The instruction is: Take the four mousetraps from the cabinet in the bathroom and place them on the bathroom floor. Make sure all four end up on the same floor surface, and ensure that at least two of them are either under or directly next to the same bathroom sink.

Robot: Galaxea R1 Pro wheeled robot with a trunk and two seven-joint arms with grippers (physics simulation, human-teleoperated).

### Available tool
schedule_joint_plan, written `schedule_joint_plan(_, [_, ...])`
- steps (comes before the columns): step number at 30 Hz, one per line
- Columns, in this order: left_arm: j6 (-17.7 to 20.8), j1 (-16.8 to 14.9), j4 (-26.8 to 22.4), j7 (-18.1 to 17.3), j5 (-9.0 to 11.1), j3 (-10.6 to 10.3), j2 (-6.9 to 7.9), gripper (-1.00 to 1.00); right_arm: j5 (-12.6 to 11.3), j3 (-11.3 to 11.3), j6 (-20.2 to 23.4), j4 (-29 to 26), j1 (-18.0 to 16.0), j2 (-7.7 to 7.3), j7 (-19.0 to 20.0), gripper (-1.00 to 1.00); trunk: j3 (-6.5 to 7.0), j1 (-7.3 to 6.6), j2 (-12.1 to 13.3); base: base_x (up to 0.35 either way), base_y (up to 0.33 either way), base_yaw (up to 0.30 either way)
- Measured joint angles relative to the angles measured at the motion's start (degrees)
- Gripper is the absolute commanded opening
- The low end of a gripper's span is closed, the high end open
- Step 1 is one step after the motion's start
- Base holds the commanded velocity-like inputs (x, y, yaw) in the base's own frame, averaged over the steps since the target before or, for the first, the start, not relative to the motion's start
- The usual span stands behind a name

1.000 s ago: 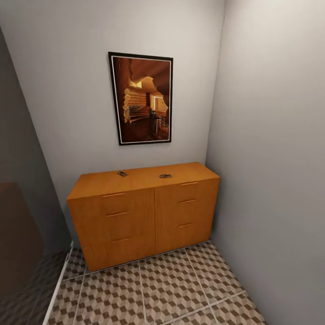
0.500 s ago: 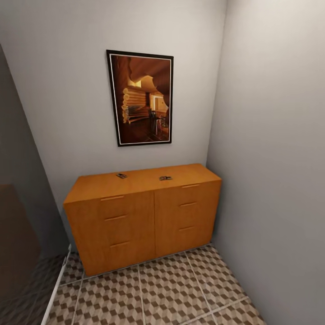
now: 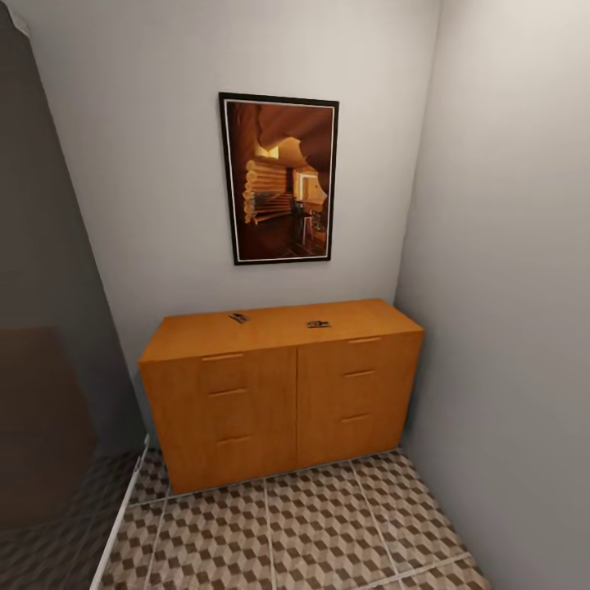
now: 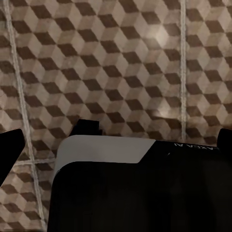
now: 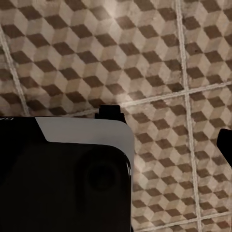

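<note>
The orange-brown cabinet [image 3: 279, 401] stands against the far wall in the head view. Two small mousetraps lie on its flat top, one left of the middle [image 3: 238, 318] and one right of the middle [image 3: 319, 324]. The drawers are all closed. The cube-patterned bathroom floor [image 3: 311, 533] stretches in front of it. The bathroom sink is out of view. In the wrist views, my left gripper [image 4: 118, 142] and right gripper [image 5: 116, 145] hang over the floor tiles with dark fingertips [image 4: 12, 147] [image 5: 225, 145] at the picture edges, spread apart and holding nothing.
A framed brown picture [image 3: 281, 179] hangs above the cabinet. A grey wall [image 3: 508, 328] closes the right side next to the cabinet. A dark panel [image 3: 41, 410] stands at the left. My own dark body [image 4: 140, 193] shows below both wrists.
The whole head picture has shifted a little, so the camera has moved; the cabinet now sits further right in view. The mousetraps lie where they were.
</note>
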Motion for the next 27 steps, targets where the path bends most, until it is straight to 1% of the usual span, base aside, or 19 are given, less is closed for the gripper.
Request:
schedule_joint_plan(7, [0.00, 0.00, 0.00, 0.00, -0.04, 0.00, -0.07, 1.00, 0.00, 0.01, 0.00, 0.00, 0.00, 0.00, 0.02, 1.00, 0.00, 0.00, 0.00, 0.001, 0.000, 0.240])
schedule_joint_plan(14, [0.00, -0.01, 0.01, 0.00, -0.08, 0.00, -0.09, 1.00, 0.00, 0.01, -0.03, -0.01, 0.01, 0.00, 0.05, 1.00, 0.00, -0.01, 0.00, 0.028, 0.000, 0.078])
schedule_joint_plan(19, [0.04, -0.01, 0.01, 0.00, -0.09, -0.05, -0.09, 1.00, 0.00, 0.01, -0.01, -0.01, 0.01, 0.00, 0.06, 1.00, 0.00, -0.03, 0.00, 0.202, 0.000, 0.019])
schedule_joint_plan(27, [0.08, -0.01, 0.01, 0.00, -0.17, -0.06, -0.06, 1.00, 0.00, -0.02, -0.07, -0.01, 0.01, 0.00, 0.02, 1.00, 0.00, -0.03, 0.00, 0.294, 0.000, 0.005])
